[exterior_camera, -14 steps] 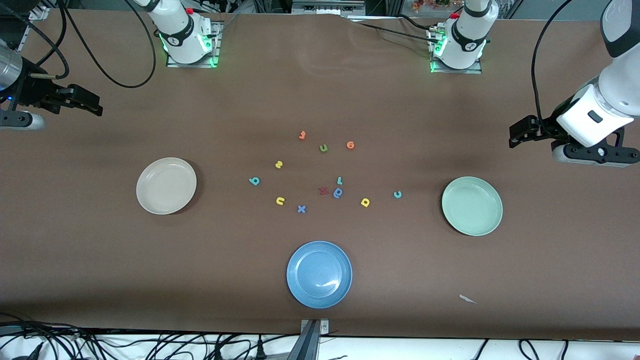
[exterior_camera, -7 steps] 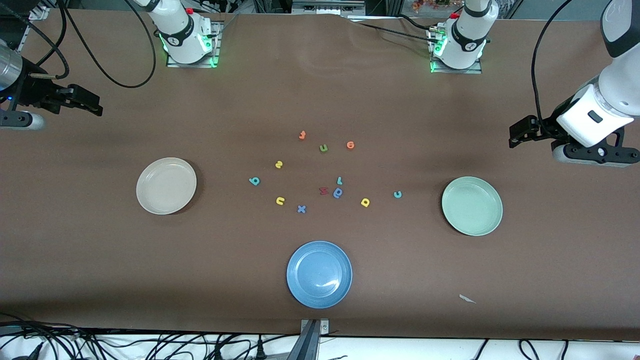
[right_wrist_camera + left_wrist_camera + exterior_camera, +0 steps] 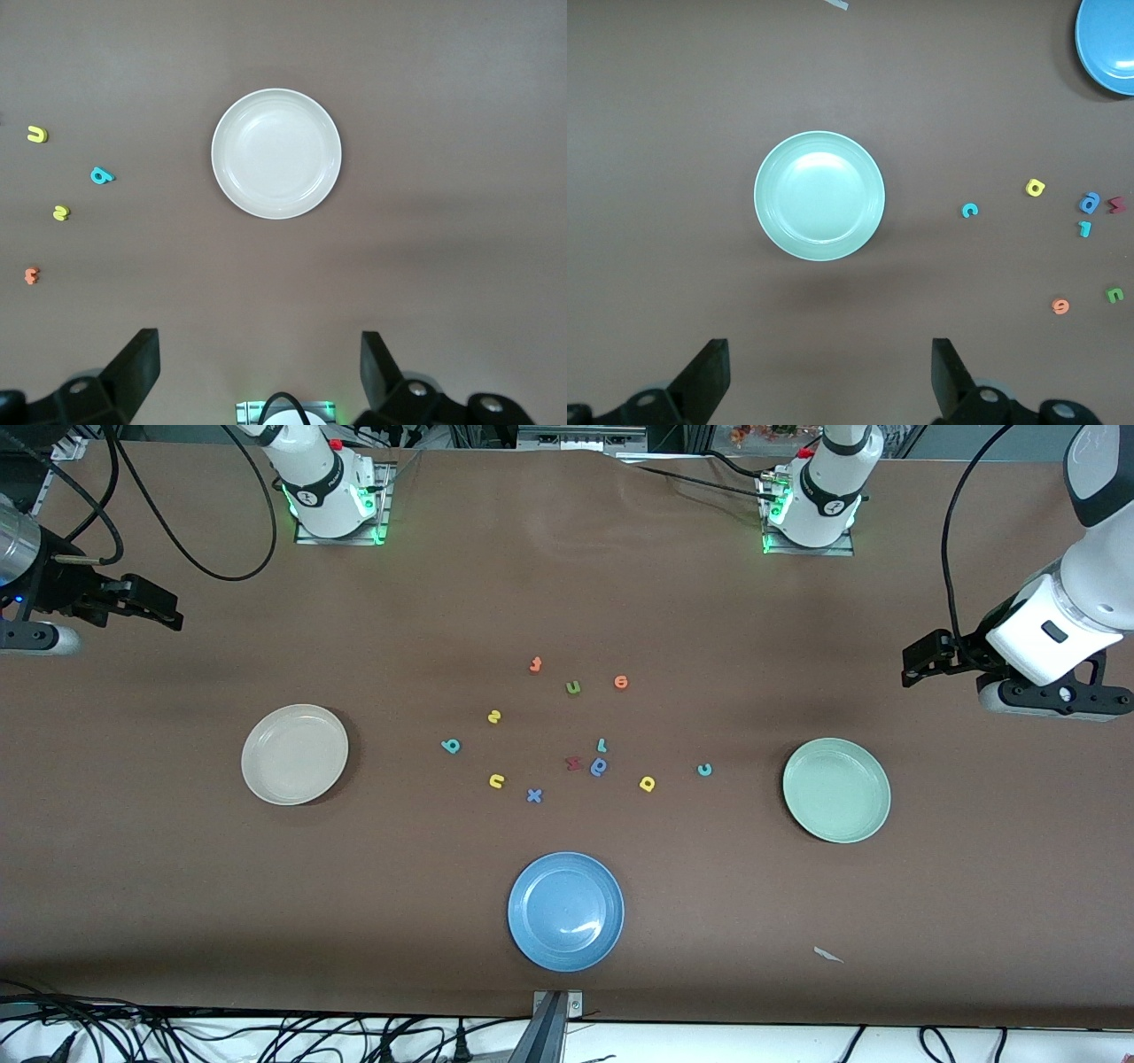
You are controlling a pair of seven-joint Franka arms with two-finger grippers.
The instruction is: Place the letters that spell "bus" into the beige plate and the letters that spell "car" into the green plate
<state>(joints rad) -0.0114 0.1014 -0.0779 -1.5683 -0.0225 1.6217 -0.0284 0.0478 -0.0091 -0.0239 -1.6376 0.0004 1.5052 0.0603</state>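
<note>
Front view: both arms raised, jaws wide.

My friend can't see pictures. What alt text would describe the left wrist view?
A pale green plate sits empty on a brown table, seen from above between the open fingers of the left pincer. Small foam letters lie scattered off to one side, a teal "c" closest to the plate, and part of a blue plate shows in one corner.

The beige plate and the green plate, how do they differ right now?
The beige plate is cream and lies toward the right arm's end of the table; the green plate is pale mint and lies toward the left arm's end. The green plate sits slightly nearer the front camera. Both are round, shallow-rimmed, similar in size and hold no letters.
</note>
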